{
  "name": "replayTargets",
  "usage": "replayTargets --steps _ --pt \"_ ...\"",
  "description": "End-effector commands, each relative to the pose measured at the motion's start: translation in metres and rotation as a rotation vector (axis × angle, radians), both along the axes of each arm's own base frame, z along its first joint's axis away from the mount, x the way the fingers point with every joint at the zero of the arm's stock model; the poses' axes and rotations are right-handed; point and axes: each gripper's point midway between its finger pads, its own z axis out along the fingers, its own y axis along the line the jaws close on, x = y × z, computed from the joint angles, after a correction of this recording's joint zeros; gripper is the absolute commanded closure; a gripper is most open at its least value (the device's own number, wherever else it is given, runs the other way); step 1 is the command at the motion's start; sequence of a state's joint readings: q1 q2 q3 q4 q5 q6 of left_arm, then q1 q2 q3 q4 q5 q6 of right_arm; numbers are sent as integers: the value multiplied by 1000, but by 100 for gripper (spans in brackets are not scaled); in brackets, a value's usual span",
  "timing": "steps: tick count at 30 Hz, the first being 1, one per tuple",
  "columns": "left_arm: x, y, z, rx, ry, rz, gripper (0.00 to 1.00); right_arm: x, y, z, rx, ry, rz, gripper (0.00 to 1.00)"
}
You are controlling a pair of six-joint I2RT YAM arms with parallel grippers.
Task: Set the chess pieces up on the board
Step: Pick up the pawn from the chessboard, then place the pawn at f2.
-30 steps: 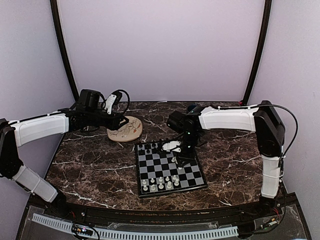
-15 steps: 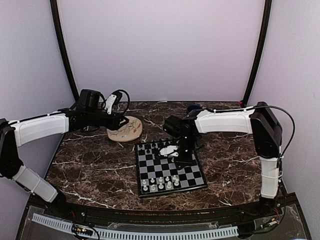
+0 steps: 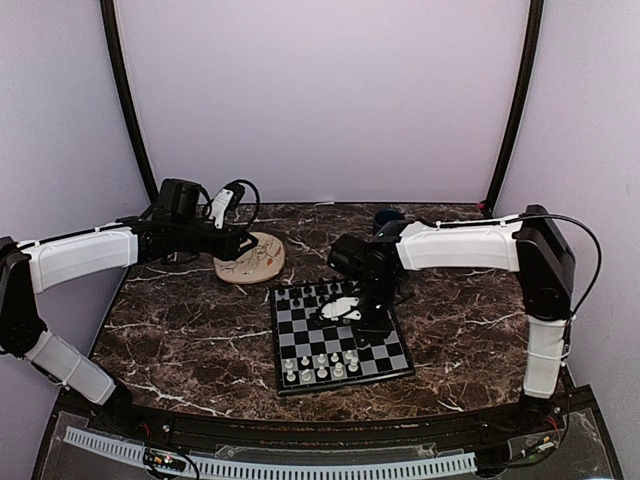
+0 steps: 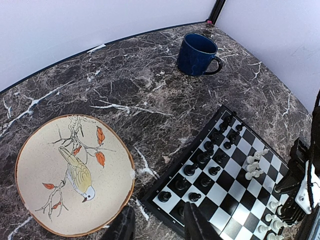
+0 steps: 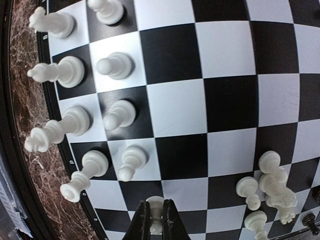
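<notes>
Board (image 3: 298,330) lies mid-table (image 3: 180,330), in front of the right arm. White chessmen (image 5: 116,65) at its near edge: five tall ones on the rim row, five pawns one row in, five more heaped loose mid-board. Black chessmen (image 4: 202,158) stand in two rows at the far edge, too small to count.

Right gripper (image 5: 156,210) is pinched tight on a sixth white pawn (image 5: 156,225) beside the pawn row's end. A second ago its fingers stood wider.

Left gripper (image 4: 157,225) hasn't moved, fingers parted, nothing between.

One bird-painted plate (image 4: 30,175), one blue cup (image 4: 196,52), inside too dark to tell.
</notes>
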State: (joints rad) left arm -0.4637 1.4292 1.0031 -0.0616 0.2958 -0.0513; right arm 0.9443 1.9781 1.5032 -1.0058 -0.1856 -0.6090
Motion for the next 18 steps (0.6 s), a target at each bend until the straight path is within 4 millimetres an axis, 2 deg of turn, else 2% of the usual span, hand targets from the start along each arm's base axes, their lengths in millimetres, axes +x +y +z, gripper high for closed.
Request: replayTargets --steps 1,6,18 --pt "-2 -3 2 2 0 -19 65 -22 -4 7 2 30 56 99" --pt "-2 -2 2 3 1 -18 65 -28 -4 4 -9 35 75 99" --pt "-2 -2 3 0 0 -18 65 -21 -5 -5 -33 2 61 98"
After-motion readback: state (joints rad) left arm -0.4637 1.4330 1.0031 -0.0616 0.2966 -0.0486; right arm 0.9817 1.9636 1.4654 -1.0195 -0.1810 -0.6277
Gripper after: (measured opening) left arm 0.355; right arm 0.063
